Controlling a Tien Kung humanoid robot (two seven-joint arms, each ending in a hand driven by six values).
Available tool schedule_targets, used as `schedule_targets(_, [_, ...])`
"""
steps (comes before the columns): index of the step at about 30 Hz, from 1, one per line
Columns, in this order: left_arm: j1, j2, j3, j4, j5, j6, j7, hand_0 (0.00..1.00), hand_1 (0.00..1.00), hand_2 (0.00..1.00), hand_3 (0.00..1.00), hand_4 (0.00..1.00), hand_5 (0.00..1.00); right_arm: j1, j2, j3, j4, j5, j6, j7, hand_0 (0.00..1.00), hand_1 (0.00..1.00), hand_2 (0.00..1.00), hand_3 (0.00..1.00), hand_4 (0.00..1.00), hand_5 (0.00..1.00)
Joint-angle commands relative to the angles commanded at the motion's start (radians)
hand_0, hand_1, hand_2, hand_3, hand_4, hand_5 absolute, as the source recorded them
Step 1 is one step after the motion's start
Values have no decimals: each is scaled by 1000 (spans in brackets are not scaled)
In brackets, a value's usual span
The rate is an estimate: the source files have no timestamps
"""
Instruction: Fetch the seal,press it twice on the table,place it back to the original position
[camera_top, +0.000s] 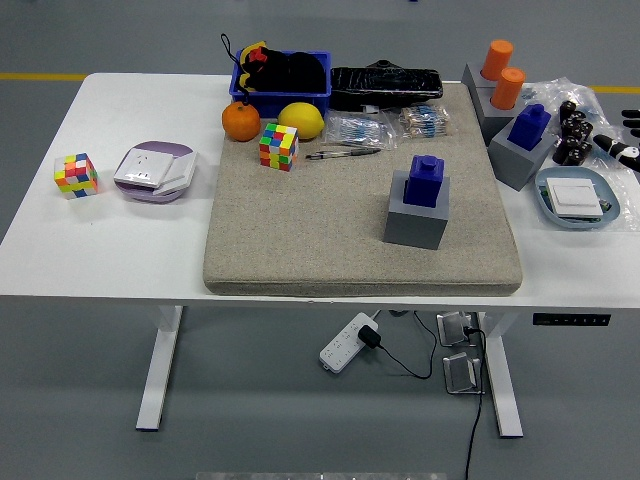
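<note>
While the blue seal (424, 181) stands upright in its grey holder (416, 219) on the right half of the beige mat (320, 230), nothing touches it. Bare mat lies open to the left of and nearer than the holder, reaching the mat's near edge. Along the mat's far edge sit a colour cube (279, 146), a lemon (301, 120), an orange (241, 121) and pens (342, 153). A second blue seal (529, 126) stands just beyond the mat's right edge. Only the right hand (626, 137) shows, its fingertips at the right frame edge; whether they are wide or narrow cannot be told. White tabletop (110, 240) lies bare near the left edge.
</note>
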Motion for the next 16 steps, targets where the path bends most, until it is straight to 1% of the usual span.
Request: schedule_targets(16, [-2,0,-1,0,0,0,0,821,798,763,814,750,293,3,-1,-1,0,0,-1,-2,891,861,815,797,960,435])
